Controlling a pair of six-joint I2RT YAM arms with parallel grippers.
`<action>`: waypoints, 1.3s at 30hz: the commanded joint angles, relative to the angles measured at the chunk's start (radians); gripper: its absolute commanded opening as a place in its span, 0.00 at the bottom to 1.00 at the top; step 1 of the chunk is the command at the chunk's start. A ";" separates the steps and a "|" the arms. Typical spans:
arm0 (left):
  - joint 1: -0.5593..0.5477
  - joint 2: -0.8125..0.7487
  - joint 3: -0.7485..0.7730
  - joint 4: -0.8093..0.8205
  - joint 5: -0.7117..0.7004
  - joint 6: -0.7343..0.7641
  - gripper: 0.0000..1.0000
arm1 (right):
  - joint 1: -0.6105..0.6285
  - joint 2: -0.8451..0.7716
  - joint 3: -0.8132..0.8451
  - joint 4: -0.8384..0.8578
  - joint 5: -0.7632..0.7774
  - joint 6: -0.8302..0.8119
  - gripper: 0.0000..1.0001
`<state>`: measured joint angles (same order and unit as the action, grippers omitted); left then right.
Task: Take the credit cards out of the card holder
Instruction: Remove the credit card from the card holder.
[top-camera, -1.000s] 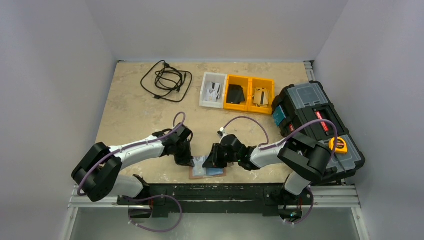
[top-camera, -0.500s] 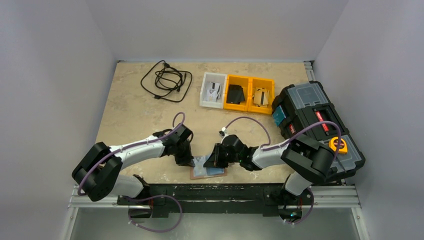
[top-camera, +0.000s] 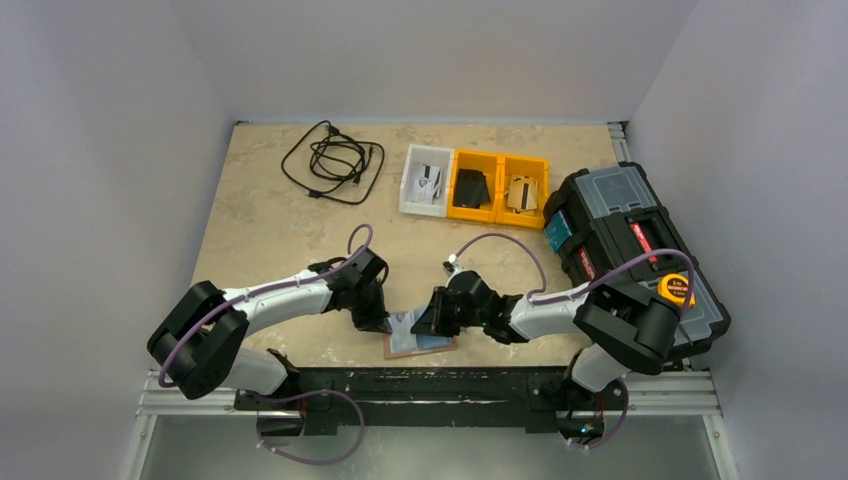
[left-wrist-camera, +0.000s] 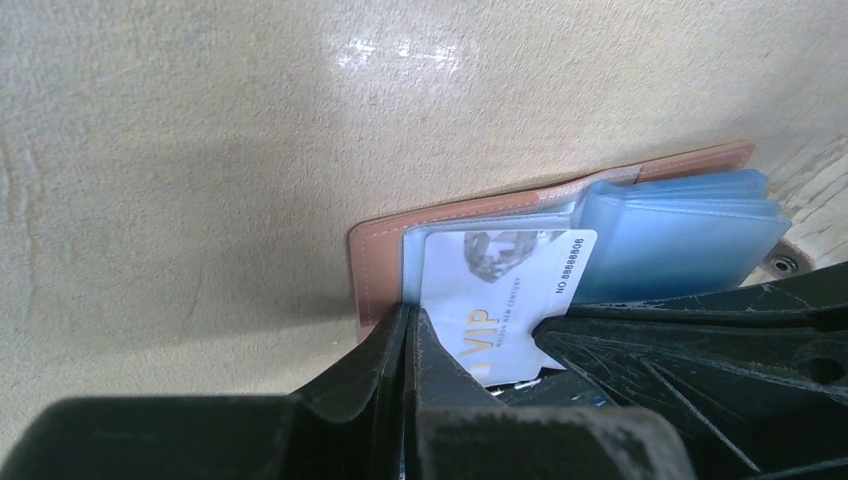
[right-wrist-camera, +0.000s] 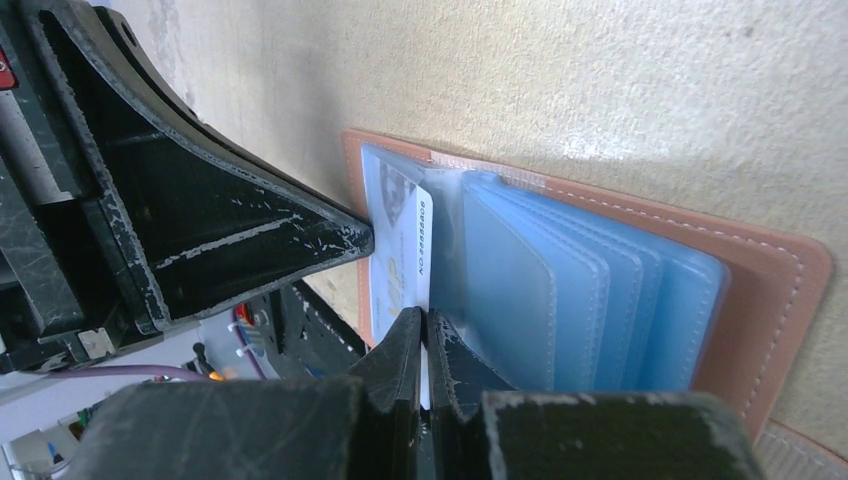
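Note:
The card holder (top-camera: 432, 345) lies open near the table's front edge, reddish-brown leather (left-wrist-camera: 450, 215) (right-wrist-camera: 780, 300) with several light blue sleeves (right-wrist-camera: 570, 280) (left-wrist-camera: 680, 235). A grey-silver credit card (left-wrist-camera: 500, 285) (right-wrist-camera: 402, 240) printed "VIP" sticks partly out of the first sleeve. My left gripper (left-wrist-camera: 408, 318) (top-camera: 377, 321) is shut on the holder's sleeve edge, just left of the card. My right gripper (right-wrist-camera: 426, 322) (top-camera: 428, 322) is shut on the card's near edge. The two grippers' fingers nearly meet over the holder. No light blue card can be told apart from the sleeves.
At the back lie a coiled black cable (top-camera: 333, 160), a white bin (top-camera: 410, 190) and two yellow bins (top-camera: 497, 212). A black toolbox (top-camera: 630, 245) with a yellow tape measure (top-camera: 680, 290) fills the right side. The black base rail (top-camera: 430, 385) runs just below the holder.
My right gripper has closed on the card's edge and drawn slightly right. The holder has shifted a little with it. The left gripper stays shut in place.

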<state>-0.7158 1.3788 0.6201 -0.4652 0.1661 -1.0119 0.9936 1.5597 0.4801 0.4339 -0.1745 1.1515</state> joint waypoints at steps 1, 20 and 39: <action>0.002 0.039 -0.026 -0.073 -0.114 0.018 0.00 | -0.010 -0.048 -0.038 -0.080 0.051 -0.015 0.00; 0.001 0.059 -0.004 -0.068 -0.094 0.040 0.00 | -0.027 0.067 -0.079 0.112 -0.055 0.011 0.22; 0.002 0.062 0.004 -0.074 -0.095 0.040 0.00 | -0.069 0.085 -0.160 0.328 -0.131 0.066 0.16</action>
<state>-0.7155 1.4036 0.6434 -0.4843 0.1707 -1.0058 0.9329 1.6188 0.3386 0.7288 -0.2832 1.2095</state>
